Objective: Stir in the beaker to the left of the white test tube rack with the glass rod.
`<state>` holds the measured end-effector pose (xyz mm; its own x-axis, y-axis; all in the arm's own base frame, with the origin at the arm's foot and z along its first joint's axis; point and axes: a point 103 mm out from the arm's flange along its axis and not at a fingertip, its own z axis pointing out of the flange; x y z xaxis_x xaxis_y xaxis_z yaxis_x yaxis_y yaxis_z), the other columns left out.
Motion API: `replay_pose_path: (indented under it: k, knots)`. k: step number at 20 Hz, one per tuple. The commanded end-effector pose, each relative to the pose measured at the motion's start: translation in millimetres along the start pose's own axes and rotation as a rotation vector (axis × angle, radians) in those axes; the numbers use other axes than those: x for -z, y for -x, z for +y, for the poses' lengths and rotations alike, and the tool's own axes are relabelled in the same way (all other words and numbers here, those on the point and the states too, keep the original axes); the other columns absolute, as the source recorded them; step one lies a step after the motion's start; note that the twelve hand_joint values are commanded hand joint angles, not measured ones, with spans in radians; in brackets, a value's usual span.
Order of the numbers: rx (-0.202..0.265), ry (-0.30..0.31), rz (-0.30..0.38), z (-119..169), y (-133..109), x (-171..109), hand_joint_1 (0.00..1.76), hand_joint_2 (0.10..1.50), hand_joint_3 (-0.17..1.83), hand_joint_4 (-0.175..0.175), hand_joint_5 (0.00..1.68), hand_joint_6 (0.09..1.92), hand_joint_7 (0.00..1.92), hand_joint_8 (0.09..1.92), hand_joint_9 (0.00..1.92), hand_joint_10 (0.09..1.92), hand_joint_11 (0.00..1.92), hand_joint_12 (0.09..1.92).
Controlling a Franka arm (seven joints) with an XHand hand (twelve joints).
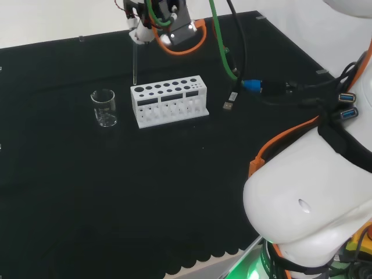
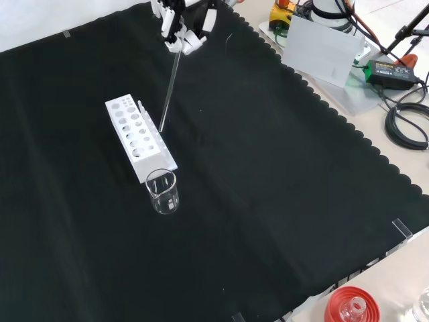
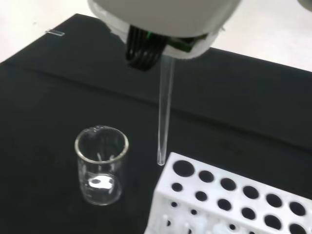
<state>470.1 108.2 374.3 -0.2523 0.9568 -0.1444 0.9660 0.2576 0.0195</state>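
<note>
Black cloth covers the tabletop (image 2: 281,201), its scalloped edge showing at the right of the front view. At the top of that view the black and white hand (image 2: 182,27) hangs above the cloth with its fingers curled round the upper end of a clear glass rod (image 2: 169,87). The rod points down, tilted slightly, and its lower tip sits in the air just above the end of the white test tube rack (image 2: 137,137). In the wrist view the tip is close to the rack's corner, between the rack and the beaker (image 3: 101,165), and outside the beaker's rim. The beaker stands upright on the cloth just beside the rack's end, to the rack's left in the head view.
</note>
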Motion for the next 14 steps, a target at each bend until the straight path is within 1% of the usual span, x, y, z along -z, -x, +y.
replay_pose_path:
  k: [1, 6, 9, 10, 11, 12, 13, 14]
  knots:
    - [0.051, 0.002, 0.004, 8, -25, 3, 1.22, 0.57, 0.84, -0.175, 1.25, 0.79, 1.68, 0.64, 1.86, 0.41, 1.71, 0.70]
    - [0.080, 0.010, 0.012, 20, -41, 2, 1.22, 0.57, 0.84, -0.175, 1.25, 0.79, 1.68, 0.64, 1.87, 0.41, 1.71, 0.70]
    - [0.086, -0.001, 0.003, 30, -50, 1, 1.22, 0.57, 0.84, -0.175, 1.25, 0.79, 1.68, 0.64, 1.87, 0.41, 1.71, 0.70]
    - [0.089, 0.004, 0.008, 32, -48, -1, 1.22, 0.57, 0.84, -0.175, 1.25, 0.79, 1.68, 0.64, 1.87, 0.40, 1.71, 0.70]
    - [0.093, 0.006, 0.007, 35, -52, -2, 1.22, 0.57, 0.84, -0.175, 1.25, 0.79, 1.68, 0.64, 1.87, 0.40, 1.71, 0.70]
    - [0.125, 0.032, 0.053, 37, -53, -5, 1.22, 0.57, 0.84, -0.175, 1.25, 0.79, 1.68, 0.64, 1.87, 0.40, 1.71, 0.70]
    - [0.133, 0.034, 0.057, 39, -51, -6, 1.22, 0.57, 0.84, -0.175, 1.25, 0.79, 1.68, 0.63, 1.87, 0.40, 1.71, 0.70]
    - [0.125, 0.018, 0.032, 41, -50, -6, 1.22, 0.57, 0.84, -0.175, 1.25, 0.79, 1.68, 0.63, 1.87, 0.40, 1.71, 0.70]
